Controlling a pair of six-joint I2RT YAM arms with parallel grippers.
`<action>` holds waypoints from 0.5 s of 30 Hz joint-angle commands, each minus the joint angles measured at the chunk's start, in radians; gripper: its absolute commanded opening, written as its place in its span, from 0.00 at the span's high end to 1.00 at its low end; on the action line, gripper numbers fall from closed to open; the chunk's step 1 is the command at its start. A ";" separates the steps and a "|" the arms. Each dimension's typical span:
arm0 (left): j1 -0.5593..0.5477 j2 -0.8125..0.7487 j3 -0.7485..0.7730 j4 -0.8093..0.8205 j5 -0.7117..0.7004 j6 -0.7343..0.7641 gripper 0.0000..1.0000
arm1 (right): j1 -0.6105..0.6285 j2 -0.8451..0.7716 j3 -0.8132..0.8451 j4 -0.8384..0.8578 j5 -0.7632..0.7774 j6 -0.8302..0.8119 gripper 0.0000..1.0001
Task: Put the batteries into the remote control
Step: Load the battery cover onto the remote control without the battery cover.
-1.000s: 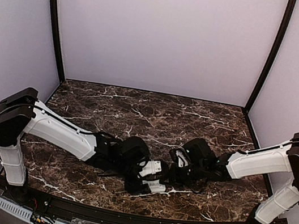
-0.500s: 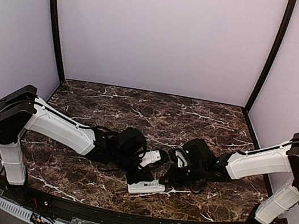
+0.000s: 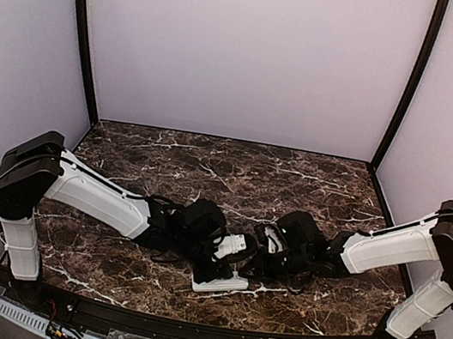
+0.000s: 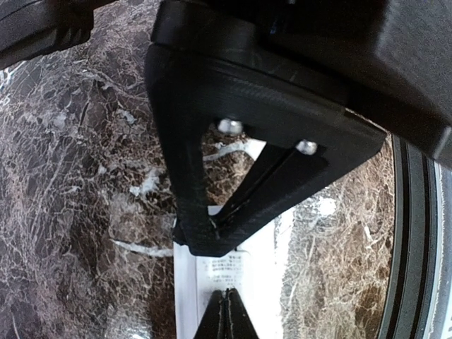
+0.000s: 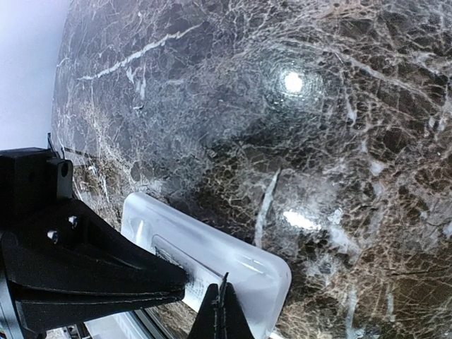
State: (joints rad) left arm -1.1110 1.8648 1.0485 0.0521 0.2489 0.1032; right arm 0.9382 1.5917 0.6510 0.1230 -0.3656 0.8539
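Observation:
The remote control (image 3: 221, 283) lies flat on the marble near the table's front edge, a slim white handset with a printed label facing up. In the left wrist view the remote control (image 4: 258, 272) runs lengthwise under my left gripper (image 4: 227, 295). That gripper is shut, its tips together over the label with nothing between them. My right gripper (image 5: 224, 288) is also shut and empty, its tips at the edge of the remote control (image 5: 233, 258). The two grippers meet point to point over the handset, the left gripper (image 3: 216, 265) and the right gripper (image 3: 247, 267) close together. No batteries are in view.
The dark rail of the table's front edge (image 4: 413, 233) runs just beside the remote. Marble tabletop (image 3: 234, 175) stretches behind both arms to the back wall. The pale side walls stand at left and right.
My left gripper has shut over the remote beside the right gripper. The remote has slid slightly left. The right gripper has stayed shut.

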 commanded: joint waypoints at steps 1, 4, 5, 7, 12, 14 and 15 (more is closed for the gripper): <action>-0.006 0.027 0.026 -0.069 -0.019 0.032 0.99 | 0.034 0.059 -0.037 0.043 0.015 -0.004 1.00; -0.011 0.038 0.034 -0.115 -0.029 0.042 1.00 | 0.037 0.043 -0.048 0.039 0.019 0.000 1.00; -0.013 0.037 0.035 -0.124 -0.028 0.043 1.00 | 0.038 0.035 -0.051 0.033 0.020 0.002 1.00; -0.025 0.032 0.031 -0.147 -0.024 0.045 1.00 | 0.039 0.014 -0.049 0.018 0.026 0.003 1.00; -0.035 0.023 -0.007 -0.166 -0.022 0.026 1.00 | 0.039 -0.047 -0.028 -0.047 0.058 -0.002 0.92; -0.035 0.024 -0.020 -0.160 -0.023 0.017 1.00 | 0.038 -0.066 -0.016 -0.073 0.070 -0.005 0.90; -0.035 0.025 -0.026 -0.157 -0.028 0.014 1.00 | 0.037 -0.071 -0.011 -0.083 0.075 -0.007 0.90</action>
State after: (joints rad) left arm -1.1347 1.8812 1.0767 0.0120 0.2310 0.1272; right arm 0.9615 1.5536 0.6258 0.1135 -0.3344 0.8532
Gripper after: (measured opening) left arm 0.004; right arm 0.092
